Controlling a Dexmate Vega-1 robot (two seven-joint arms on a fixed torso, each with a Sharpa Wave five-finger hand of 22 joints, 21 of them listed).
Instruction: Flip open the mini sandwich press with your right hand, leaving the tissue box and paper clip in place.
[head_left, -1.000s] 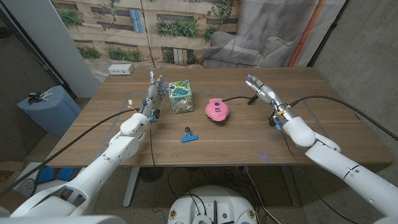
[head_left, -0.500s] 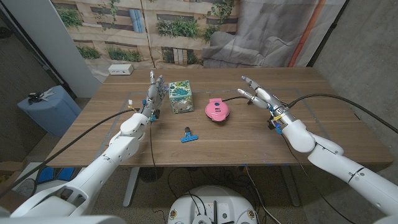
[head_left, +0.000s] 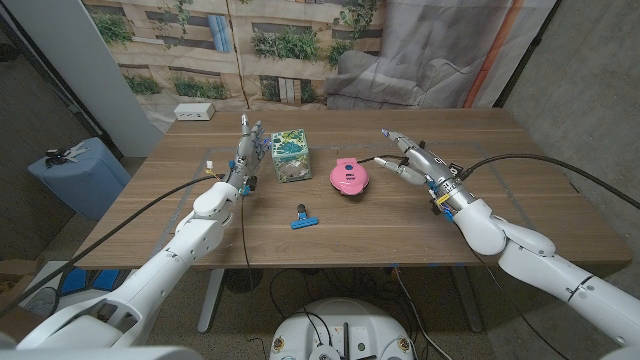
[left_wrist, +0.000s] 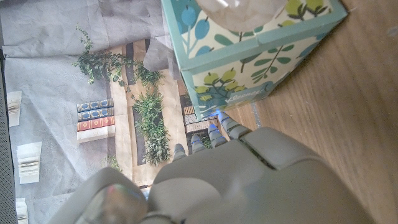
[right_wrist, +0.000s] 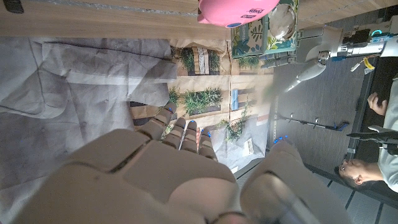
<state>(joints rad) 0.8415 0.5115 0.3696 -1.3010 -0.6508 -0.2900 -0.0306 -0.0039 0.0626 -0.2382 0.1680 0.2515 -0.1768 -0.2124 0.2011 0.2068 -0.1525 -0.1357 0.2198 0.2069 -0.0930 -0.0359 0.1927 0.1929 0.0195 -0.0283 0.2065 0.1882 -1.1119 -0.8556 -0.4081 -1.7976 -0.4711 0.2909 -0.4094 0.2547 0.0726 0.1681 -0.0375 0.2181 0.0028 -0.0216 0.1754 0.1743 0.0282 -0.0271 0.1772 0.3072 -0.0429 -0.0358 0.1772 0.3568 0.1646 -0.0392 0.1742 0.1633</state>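
The pink sandwich press (head_left: 347, 177) sits closed near the middle of the wooden table (head_left: 520, 215), with the tissue box (head_left: 290, 156) just to its left and the blue paper clip (head_left: 303, 218) nearer the robot. The right hand (head_left: 410, 160) hovers just right of the press, fingers spread and holding nothing. The left hand (head_left: 247, 152) stands upright beside the tissue box, fingers extended, gripping nothing.

the wooden surface (head_left: 330, 235) stands before a backdrop printed with stone walls and green plants (head_left: 225, 45), hung across the back. to its right hangs a crumpled grey sheet (head_left: 440, 50), and a bare grey wall (head_left: 590, 80) closes that side. a white power strip (head_left: 194, 112) lies at the far left corner of the surface. on the floor at the left sits a blue bin (head_left: 75, 175). the light is dim and even.
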